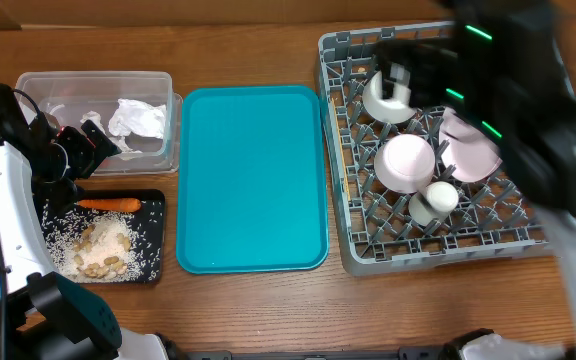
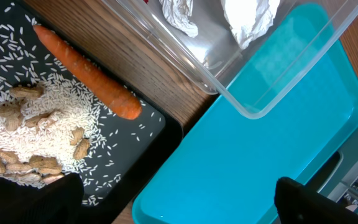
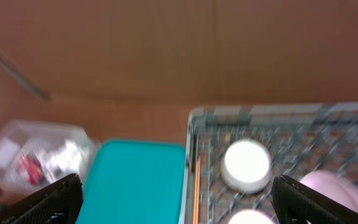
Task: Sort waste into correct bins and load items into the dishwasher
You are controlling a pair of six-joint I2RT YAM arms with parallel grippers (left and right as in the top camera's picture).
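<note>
1. Nearest, the black tray [image 1: 156, 272] sits on the counter [image 1: 258, 310] just left of the teal tray [image 1: 253, 180], by its near corner. It holds white rice [image 2: 48, 118] heaped with beige scraps [image 2: 23, 163], and the carrot [image 1: 111, 204] lies along its far edge.
2. The left end effector [image 2: 176, 186] hangs left of the teal tray, above the gap between the black tray and the clear tub [image 1: 28, 82]. Its fingers are spread wide with nothing between them.
3. The clear tub stands just left of the teal tray's far corner. Inside it are the crumpled tissue [image 1: 138, 118] and the red wrapper [image 3: 28, 169].
4. The dish rack [image 1: 330, 150] stands just right of the teal tray. It carries the cup [image 1: 438, 197], then the near bowl [image 1: 405, 162] and the plate [image 1: 468, 155], then the far bowl [image 1: 390, 98]. The chopsticks [image 3: 196, 186] lie along the rack side nearest the teal tray.
5. Farthest, the right end effector [image 3: 176, 186] hovers right of the teal tray over the rack's far part. It is blurred in the overhead view. Its fingers are spread wide and empty.
</note>
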